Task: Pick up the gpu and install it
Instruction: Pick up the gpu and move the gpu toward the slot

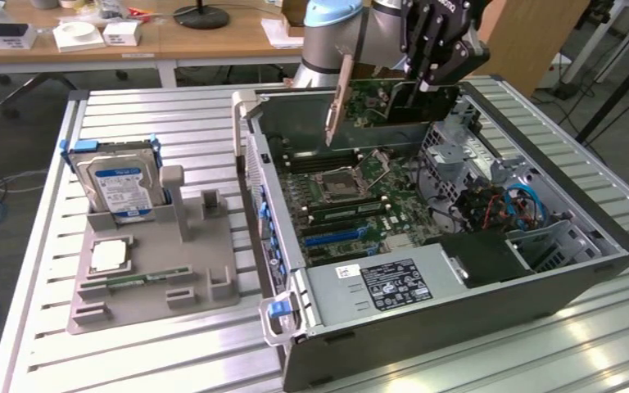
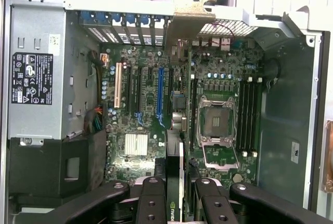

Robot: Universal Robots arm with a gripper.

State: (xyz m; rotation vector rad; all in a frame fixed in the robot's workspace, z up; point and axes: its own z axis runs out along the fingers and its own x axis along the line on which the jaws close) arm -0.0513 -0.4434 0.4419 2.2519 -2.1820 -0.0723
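Observation:
My gripper [image 1: 429, 82] hangs over the far end of the open computer case [image 1: 445, 315] and is shut on the gpu [image 1: 386, 102]. The gpu is a green board held upright on edge, its pale metal bracket [image 1: 340, 98] pointing toward the case's rear wall. It sits clear above the motherboard [image 1: 347, 201]. From the wrist, the black fingers [image 2: 151, 200] clamp the gpu's edge [image 2: 176, 211], and its bracket [image 2: 188, 21] reaches to the case's rear slots. Just to one side of the card's line lies the long blue slot [image 2: 160, 91].
A silver power supply [image 1: 386, 282] fills the near end of the case, beside drive cages and blue cables [image 1: 517, 205]. On the exterior view's left, a grey fixture [image 1: 151, 262] holds an upright hard drive [image 1: 118, 184], a processor [image 1: 109, 255] and a memory stick [image 1: 128, 282]. A desk stands behind.

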